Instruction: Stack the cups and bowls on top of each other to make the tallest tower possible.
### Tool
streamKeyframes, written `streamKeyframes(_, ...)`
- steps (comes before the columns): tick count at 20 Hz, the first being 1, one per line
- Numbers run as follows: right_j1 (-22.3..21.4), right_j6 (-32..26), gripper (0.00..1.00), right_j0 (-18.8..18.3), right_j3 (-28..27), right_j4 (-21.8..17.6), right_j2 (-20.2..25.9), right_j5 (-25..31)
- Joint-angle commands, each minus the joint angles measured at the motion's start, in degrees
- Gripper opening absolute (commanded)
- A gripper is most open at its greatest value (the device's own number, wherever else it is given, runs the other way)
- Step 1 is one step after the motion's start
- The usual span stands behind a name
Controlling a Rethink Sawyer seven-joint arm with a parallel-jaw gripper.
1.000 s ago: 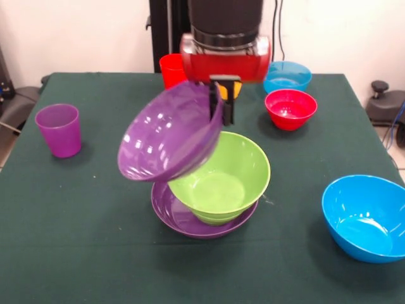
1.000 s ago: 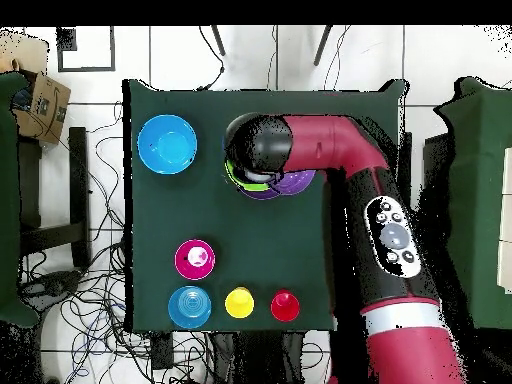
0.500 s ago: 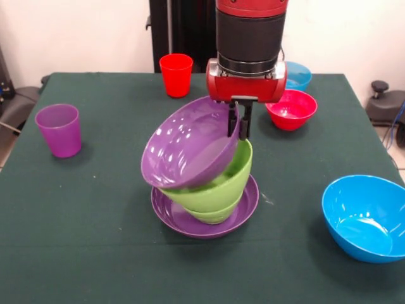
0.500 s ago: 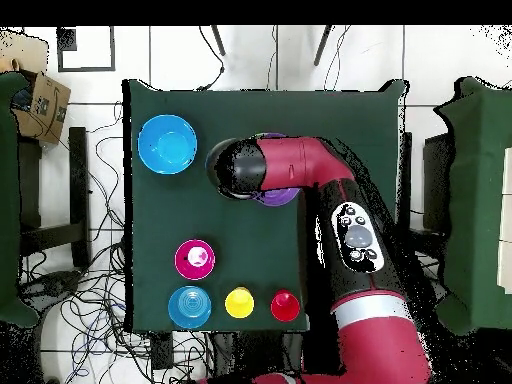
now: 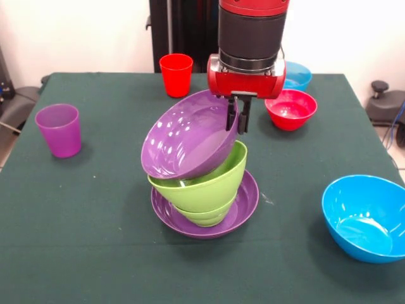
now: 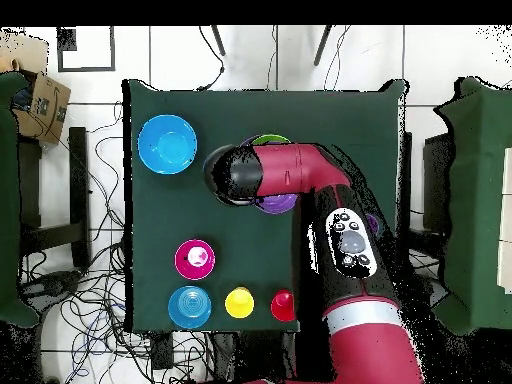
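Observation:
My gripper [image 5: 237,119] is shut on the far rim of a large purple bowl [image 5: 188,136], which tilts steeply and rests in the lime green bowl [image 5: 204,185]. The green bowl sits in a second purple bowl [image 5: 243,206] on the table; together they form the tower. The large blue bowl [image 5: 364,215] stands alone at the front right. The red cup [image 5: 176,74] and purple cup [image 5: 59,130] stand apart. In the overhead view the arm [image 6: 300,175] covers most of the tower; the yellow cup [image 6: 240,302] shows there. The small green bowl is under the lime green one.
A small red bowl [image 5: 291,107] and a small light blue bowl [image 5: 296,75] stand at the back right, close behind the gripper. In the overhead view they [image 6: 194,259] [image 6: 189,306] line up with the cups near the robot's base. The table [image 5: 95,240] has a green cloth.
The gripper has carried the tilted purple bowl right and down onto the lime green bowl. The green bowl has tipped to the left in the bottom purple bowl.

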Motion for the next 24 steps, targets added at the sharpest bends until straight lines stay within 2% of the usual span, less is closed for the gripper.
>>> streamKeyframes(1, 1.9, 7.0, 0.0, 1.0, 1.7, 1.6, -1.2, 0.6)
streamKeyframes(14, 1.2, 5.7, 0.0, 1.0, 0.7, 3.1, -1.9, 2.2)
streamKeyframes(24, 2.4, 5.7, 0.0, 2.0, -1.3, 3.8, -2.3, 2.2)
